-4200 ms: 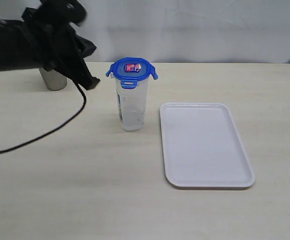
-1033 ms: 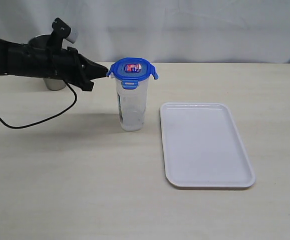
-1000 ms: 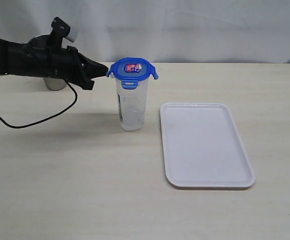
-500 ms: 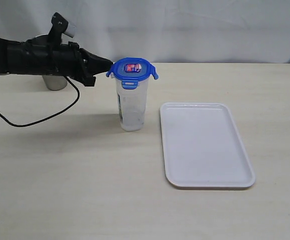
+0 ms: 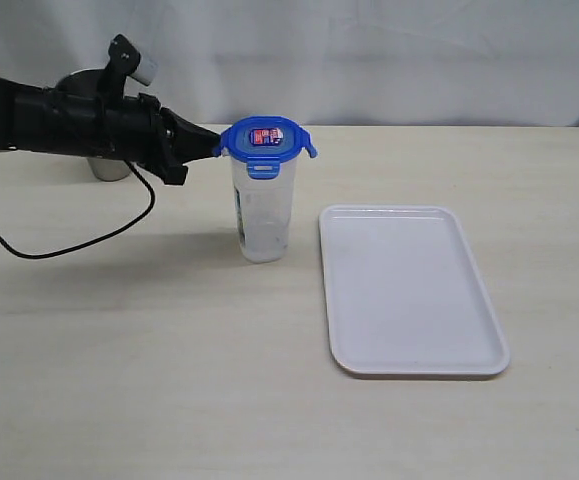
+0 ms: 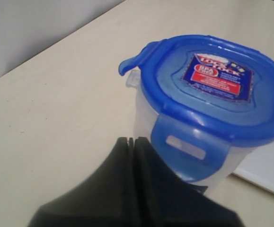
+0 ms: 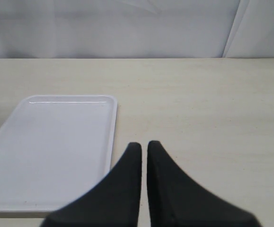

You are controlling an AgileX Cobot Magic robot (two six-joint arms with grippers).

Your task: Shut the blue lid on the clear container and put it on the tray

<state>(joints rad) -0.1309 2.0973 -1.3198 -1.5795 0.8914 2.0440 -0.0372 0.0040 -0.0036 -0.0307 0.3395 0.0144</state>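
Seeing the left gripper (image 6: pixel 131 140) pinched tight together with nothing in it, tip right by a folded-down tab of the blue lid (image 6: pixel 212 85). Can't tell about actual contact. Got the lid sitting on top of the clear container (image 5: pixel 262 220), straight ahead of that claw, upright on the table (image 5: pixel 169 380). Spotting another tab poking outward. Got the right gripper (image 7: pixel 144 144) pressed together too, empty, with the tray (image 7: pixel 56 142) just beside its tips.
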